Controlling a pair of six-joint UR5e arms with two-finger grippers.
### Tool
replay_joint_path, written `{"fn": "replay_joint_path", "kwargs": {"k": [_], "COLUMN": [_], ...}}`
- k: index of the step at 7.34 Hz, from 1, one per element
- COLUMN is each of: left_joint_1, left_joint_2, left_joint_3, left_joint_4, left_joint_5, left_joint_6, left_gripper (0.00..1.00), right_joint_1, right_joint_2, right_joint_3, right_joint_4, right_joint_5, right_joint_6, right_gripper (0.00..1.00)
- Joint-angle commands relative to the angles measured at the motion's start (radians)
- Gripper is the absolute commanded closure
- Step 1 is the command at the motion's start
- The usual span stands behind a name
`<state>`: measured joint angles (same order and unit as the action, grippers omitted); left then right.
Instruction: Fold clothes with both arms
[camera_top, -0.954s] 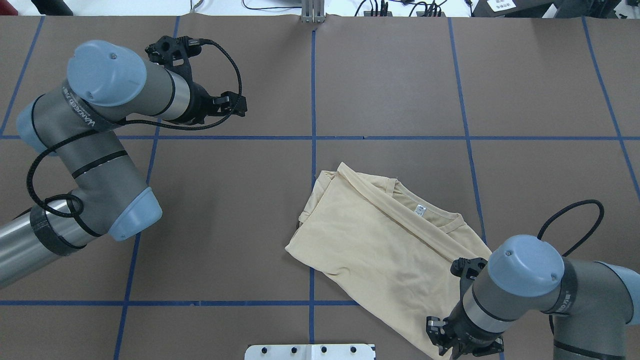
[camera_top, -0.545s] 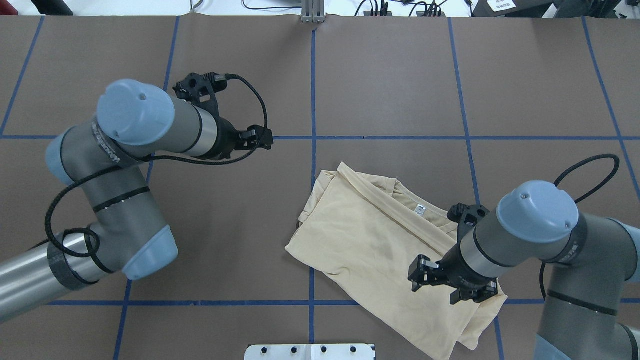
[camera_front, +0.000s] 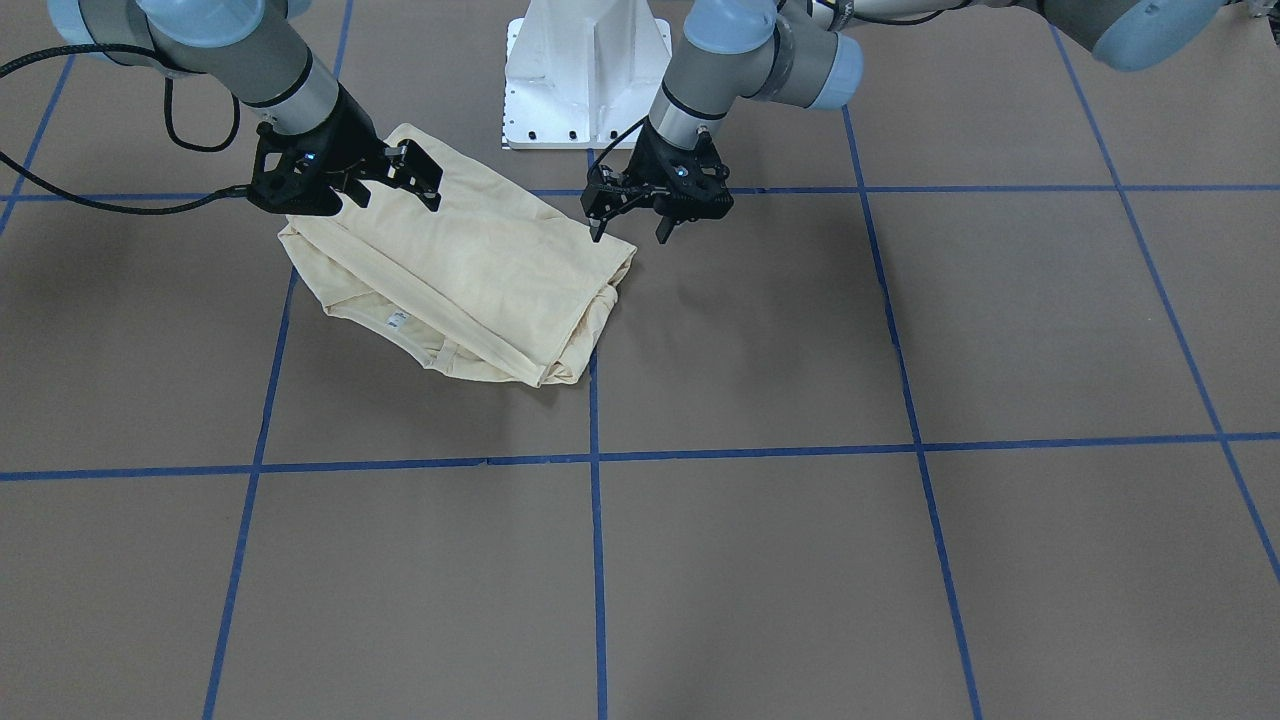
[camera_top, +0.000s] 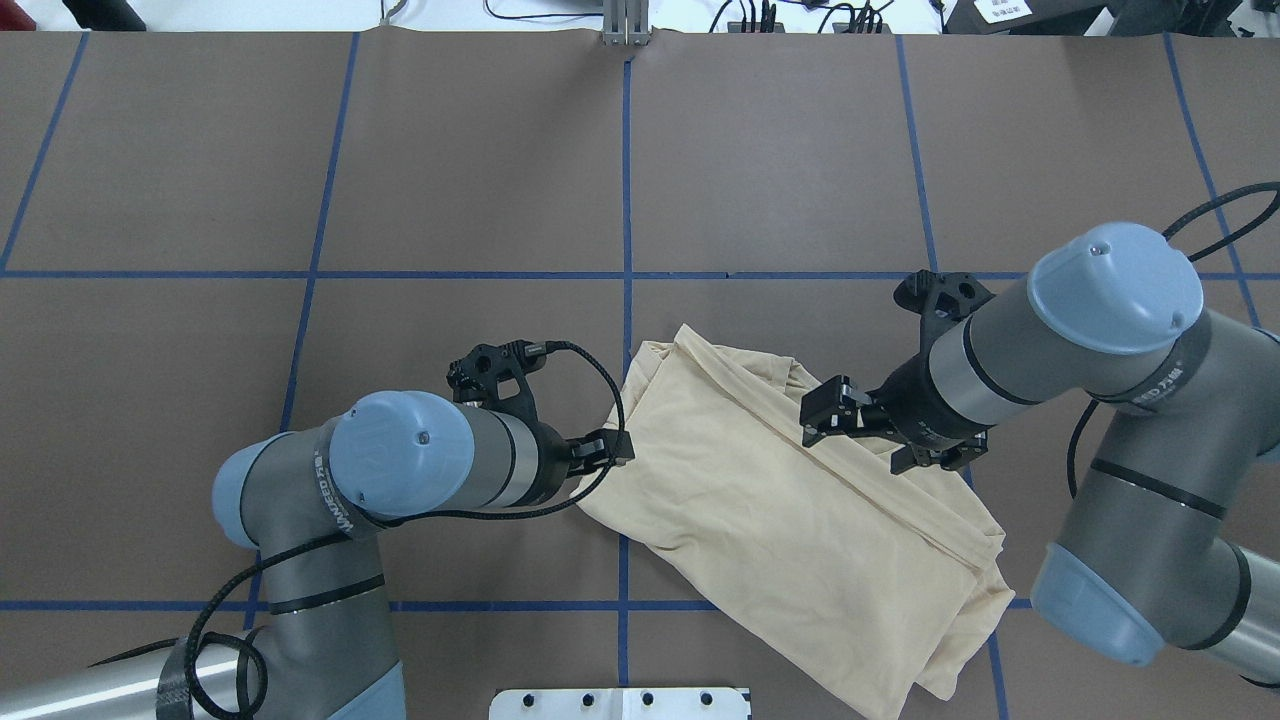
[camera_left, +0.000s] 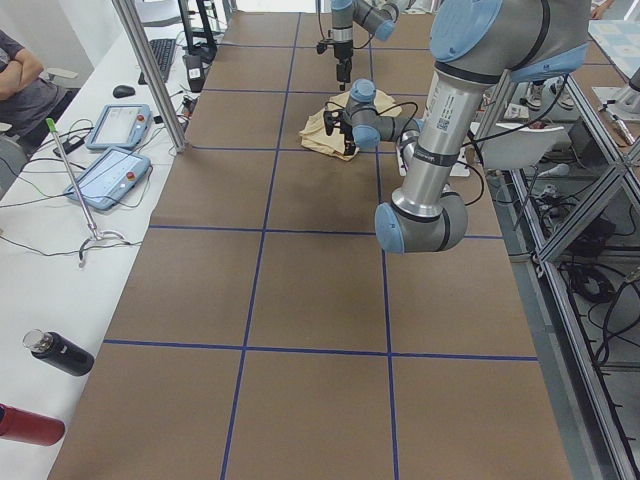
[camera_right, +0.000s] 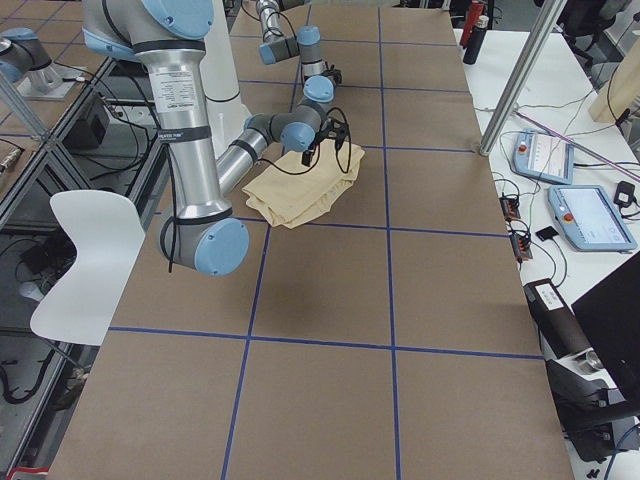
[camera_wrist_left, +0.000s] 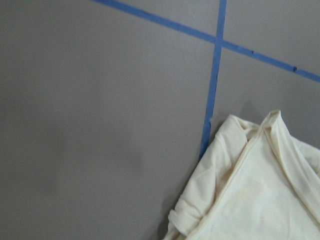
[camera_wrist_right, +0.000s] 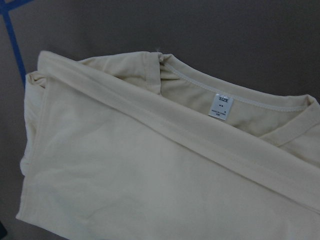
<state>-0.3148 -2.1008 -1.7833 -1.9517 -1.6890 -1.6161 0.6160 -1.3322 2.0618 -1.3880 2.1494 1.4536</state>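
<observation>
Your tabletop (camera_top: 450, 150) is covered in brown sheeting, marked into large squares by blue tape lines (camera_top: 626, 180). The white base pedestal (camera_front: 588, 70) stands at the middle of the robot-side edge. Along the opposite edge runs a white bench (camera_left: 60, 250) with two teach pendants (camera_left: 108, 176), a keyboard, a mouse and loose cables. A seated person with folded arms (camera_left: 20, 75) is at its far end. A white chair (camera_right: 85, 250) stands on the floor behind the robot's right arm.

On that bench lie a black bottle (camera_left: 58, 352) and a red bottle (camera_left: 25, 424), both capped. You cannot tell what is in them.

The shirt (camera_top: 780, 520) lies folded on the tabletop near the robot-side edge. Most of it is on the robot's right of the centre tape line, with one corner just across it. Its white neck label (camera_wrist_right: 220, 106) faces up inside the collar.

The right pincer (camera_top: 872, 438) hangs over the shirt's collar end with its jaws apart and nothing between them. The left pincer (camera_front: 630, 232) points down just beside the shirt's opposite corner, its jaws also apart and holding nothing.
</observation>
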Motion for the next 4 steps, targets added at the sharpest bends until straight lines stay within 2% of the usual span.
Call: {"fn": "replay_joint_path", "kwargs": {"k": [1, 3, 4], "left_joint_1": [0.037, 0.037, 0.037], "left_joint_2": [-0.005, -0.010, -0.012], "left_joint_3": [0.039, 0.064, 0.062], "left_joint_4": [-0.006, -0.009, -0.009], "left_joint_5": [0.005, 0.005, 0.005], "left_joint_6": [-0.007, -0.004, -0.004], "left_gripper": [0.07, 0.14, 0.22], "right_joint_1": [0.019, 0.019, 0.019], "right_joint_2": [0.042, 0.042, 0.042], "right_joint_3": [-0.022, -0.022, -0.022], "right_joint_4": [0.000, 0.000, 0.000], "right_joint_5": [-0.023, -0.028, -0.028], "right_joint_6": [-0.006, -0.006, -0.006], "right_gripper": [0.00, 0.00, 0.00]}}
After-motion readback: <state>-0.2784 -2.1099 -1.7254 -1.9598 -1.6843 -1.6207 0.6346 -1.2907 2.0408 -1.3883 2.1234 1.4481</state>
